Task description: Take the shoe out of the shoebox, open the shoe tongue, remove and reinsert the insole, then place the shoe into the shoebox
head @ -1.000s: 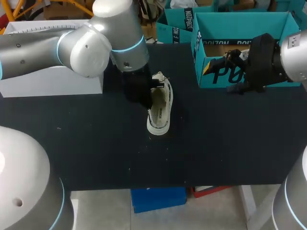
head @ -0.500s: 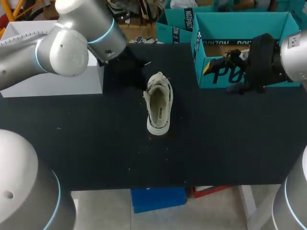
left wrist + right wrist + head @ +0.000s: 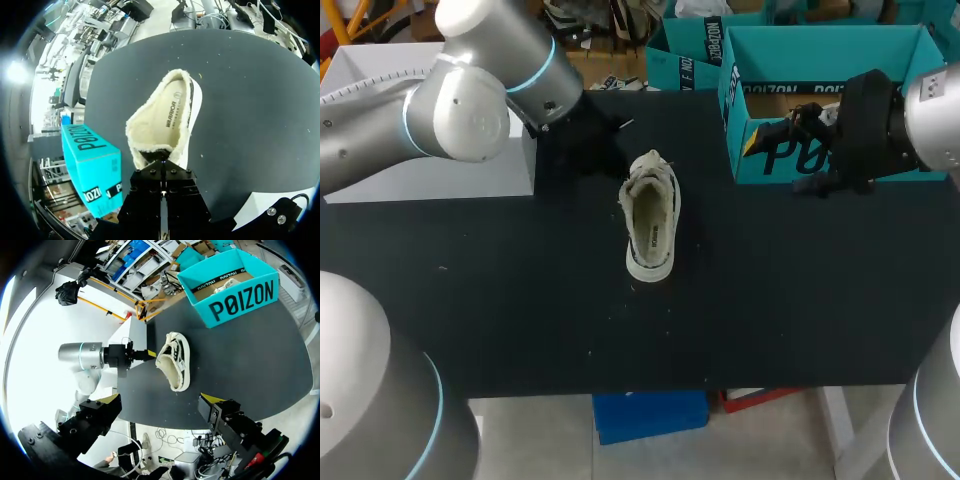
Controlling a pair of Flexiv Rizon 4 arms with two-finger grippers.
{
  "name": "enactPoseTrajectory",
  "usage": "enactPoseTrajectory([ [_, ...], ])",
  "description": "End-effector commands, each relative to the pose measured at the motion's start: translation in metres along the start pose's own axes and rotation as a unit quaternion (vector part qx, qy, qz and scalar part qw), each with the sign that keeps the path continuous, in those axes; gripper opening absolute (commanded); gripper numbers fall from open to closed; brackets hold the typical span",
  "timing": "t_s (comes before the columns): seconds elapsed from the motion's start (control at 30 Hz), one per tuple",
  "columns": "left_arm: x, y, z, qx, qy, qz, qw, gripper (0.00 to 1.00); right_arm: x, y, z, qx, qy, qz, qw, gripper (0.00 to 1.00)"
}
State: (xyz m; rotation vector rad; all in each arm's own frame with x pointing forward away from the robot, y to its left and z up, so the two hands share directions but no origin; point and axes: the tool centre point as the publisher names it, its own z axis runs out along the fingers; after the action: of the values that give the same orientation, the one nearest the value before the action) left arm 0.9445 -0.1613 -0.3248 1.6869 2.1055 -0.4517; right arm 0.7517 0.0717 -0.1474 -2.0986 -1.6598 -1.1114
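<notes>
Shoe: shoe (image 3: 652, 215) out of the box, standing on its sole mid-table, opening up, nothing holding it.
Insole: insole (image 3: 176, 110) lies inside the fleecy lining; whether it sits flat toward the toe is hidden, probably yes.
Table: dark table (image 3: 520, 300) under the shoe.
Left tool: left gripper (image 3: 162, 165) just off the shoe's laced end, apparently not touching. Fingers drawn together, nothing between them.
Right tool: right gripper (image 3: 160, 402) well apart from the shoe, hovering in front of the shoebox (image 3: 240, 295). Fingers spread wide, empty.
Step, as judged: shoe is out; tongue and insole work or the return to the box comes next.
Risk one: shoe is unbraced, so a one-sided push from the closed left fingers could tip or skid it.
Risk two: lining may snag a fingertip and drag the insole crooked.
Risk three: right arm sits close to the box wall; a swing could shove the box.
</notes>
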Motion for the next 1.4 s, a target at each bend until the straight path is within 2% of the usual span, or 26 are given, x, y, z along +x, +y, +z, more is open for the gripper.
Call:
enactPoseTrajectory([
  [0.03, -0.008, 0.002, 0.017, 0.008, 0.000, 0.003, 1.000, 0.00, 0.001, 0.000, 0.001, 0.000, -0.001, 0.000, 1.000, 1.00],
  [0.27, -0.012, -0.017, 0.030, 0.032, 0.005, 0.018, 0.999, 0.00, 0.001, 0.000, 0.001, 0.000, -0.001, 0.000, 1.000, 1.00],
  [0.43, -0.002, -0.037, 0.042, 0.056, 0.025, 0.032, 0.998, 0.00, 0.001, 0.000, 0.001, 0.000, -0.001, 0.000, 1.000, 1.00],
  [0.6, 0.011, -0.045, 0.033, 0.062, 0.034, 0.041, 0.997, 0.00, 0.001, 0.000, 0.001, 0.000, -0.001, 0.000, 1.000, 1.00],
  [0.77, 0.015, -0.038, 0.005, 0.055, 0.030, 0.052, 0.997, 0.00, 0.001, 0.000, 0.001, 0.000, -0.001, 0.000, 1.000, 1.00],
  [0.93, 0.009, -0.028, -0.014, 0.041, 0.013, 0.053, 0.998, 0.00, 0.001, 0.000, 0.001, 0.000, -0.001, 0.000, 1.000, 1.00],
  [1.2, -0.011, -0.009, -0.004, 0.025, -0.003, 0.040, 0.999, 0.00, 0.001, 0.000, 0.001, 0.000, -0.001, 0.000, 1.000, 1.00],
  [1.4, -0.019, -0.011, 0.004, 0.032, -0.006, 0.043, 0.999, 0.00, 0.001, 0.000, 0.001, 0.000, -0.001, 0.000, 1.000, 1.00],
])
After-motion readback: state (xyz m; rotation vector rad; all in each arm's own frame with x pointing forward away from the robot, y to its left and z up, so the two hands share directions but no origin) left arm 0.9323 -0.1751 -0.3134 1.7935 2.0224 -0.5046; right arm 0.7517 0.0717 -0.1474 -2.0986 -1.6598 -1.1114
